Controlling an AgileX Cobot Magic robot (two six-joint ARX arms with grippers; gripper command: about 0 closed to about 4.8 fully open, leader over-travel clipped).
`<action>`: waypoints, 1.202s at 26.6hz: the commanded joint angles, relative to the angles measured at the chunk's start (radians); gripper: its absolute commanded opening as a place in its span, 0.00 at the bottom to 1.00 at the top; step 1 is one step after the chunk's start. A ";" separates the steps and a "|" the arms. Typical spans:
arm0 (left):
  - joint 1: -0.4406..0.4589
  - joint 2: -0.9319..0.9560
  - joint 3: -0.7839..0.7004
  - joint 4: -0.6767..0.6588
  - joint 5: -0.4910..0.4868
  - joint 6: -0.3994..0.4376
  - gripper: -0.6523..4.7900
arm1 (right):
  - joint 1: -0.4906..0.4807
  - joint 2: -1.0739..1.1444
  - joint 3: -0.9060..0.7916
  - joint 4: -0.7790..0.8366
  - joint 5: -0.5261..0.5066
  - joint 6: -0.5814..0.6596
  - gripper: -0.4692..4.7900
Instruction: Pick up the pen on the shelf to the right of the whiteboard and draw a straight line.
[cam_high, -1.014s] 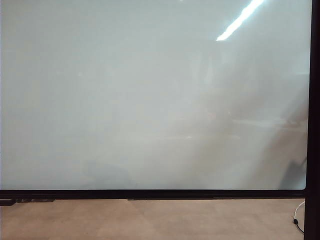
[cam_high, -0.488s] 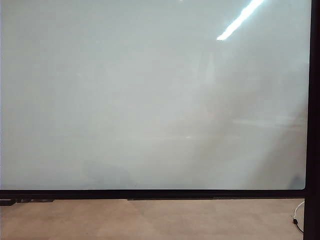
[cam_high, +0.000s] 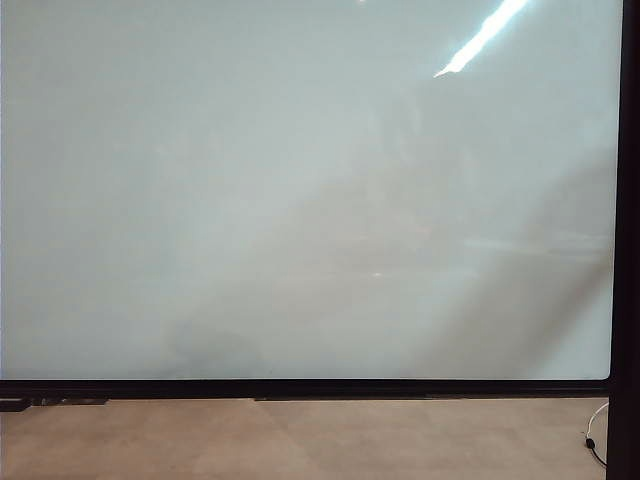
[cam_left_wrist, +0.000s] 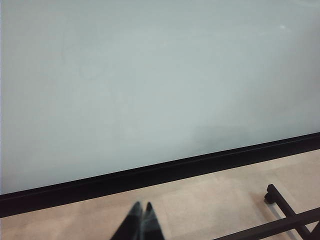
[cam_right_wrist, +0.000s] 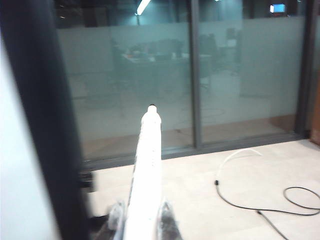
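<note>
Since the earlier frame only reflections shift across the whiteboard (cam_high: 300, 200), still unmarked; right pincer (cam_right_wrist: 141, 212) clamps the pen (cam_right_wrist: 146, 170), light, stiff, slippery, by its lower barrel beyond the board's right edge; left pincer (cam_left_wrist: 141, 220) is closed, empty.

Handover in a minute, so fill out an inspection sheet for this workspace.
Surface: whiteboard glossy, black-framed, no line seen yet.
Job's things: pen held in the right claw, tip pointing away from the camera.
Clutter: nothing seen.
Grippers: right claw shut on the pen, off the board's right edge; left claw shut, empty, low before the board.
Cables: black cable and white cable on the floor.
Surroundings: glass partition, pale floor.
</note>
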 joint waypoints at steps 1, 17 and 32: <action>0.000 0.000 0.003 0.008 0.005 0.003 0.11 | 0.053 -0.208 -0.021 -0.238 0.017 -0.009 0.08; 0.000 0.000 0.003 0.006 0.005 0.002 0.11 | 0.661 -0.858 -0.057 -0.967 0.437 -0.162 0.08; 0.000 0.000 0.003 0.006 0.005 0.002 0.11 | 1.125 -0.262 -0.100 -0.333 0.715 -0.176 0.08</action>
